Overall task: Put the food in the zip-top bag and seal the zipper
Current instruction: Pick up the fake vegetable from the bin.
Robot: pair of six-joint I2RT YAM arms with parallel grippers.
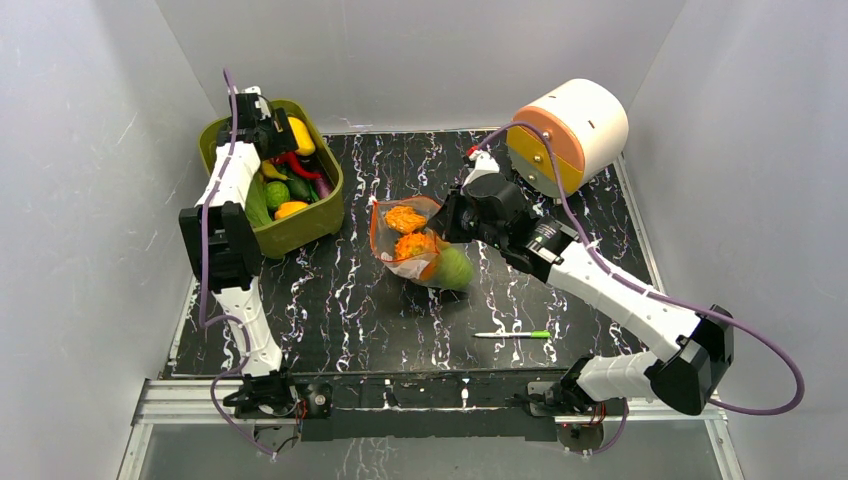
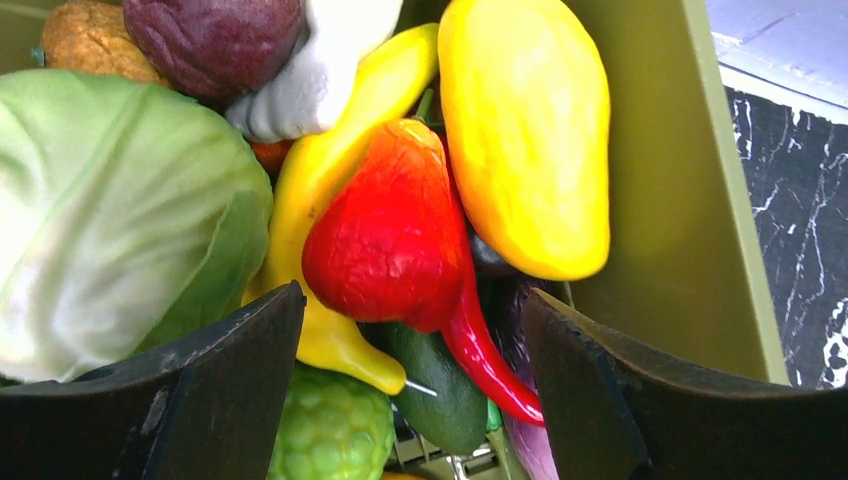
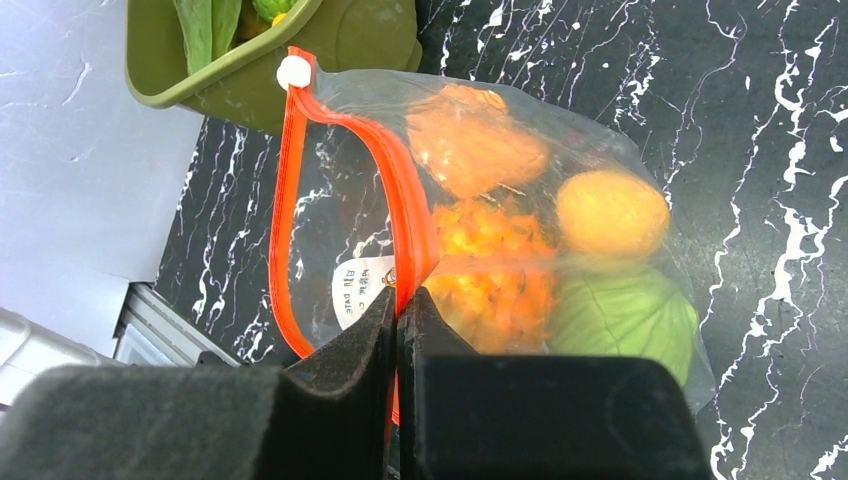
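Observation:
The clear zip-top bag (image 1: 420,245) lies mid-table with orange pieces and a green cabbage (image 3: 625,315) inside it. Its red-orange zipper (image 3: 285,200) gapes open in a loop. My right gripper (image 3: 400,300) is shut on one zipper lip and holds the mouth up; it also shows in the top view (image 1: 448,218). My left gripper (image 2: 415,340) is open, above the food in the olive bin (image 1: 300,228), its jaws not yet around a red pepper (image 2: 390,235). Around that lie a yellow mango (image 2: 530,130), a yellow squash (image 2: 330,190), a pale cabbage (image 2: 110,210) and a bumpy green fruit (image 2: 330,425).
A green-and-white pen (image 1: 512,334) lies near the front edge. A white and orange cylinder (image 1: 567,135) stands at the back right. White walls close in on the marbled black table (image 1: 350,300) on the left, back and right.

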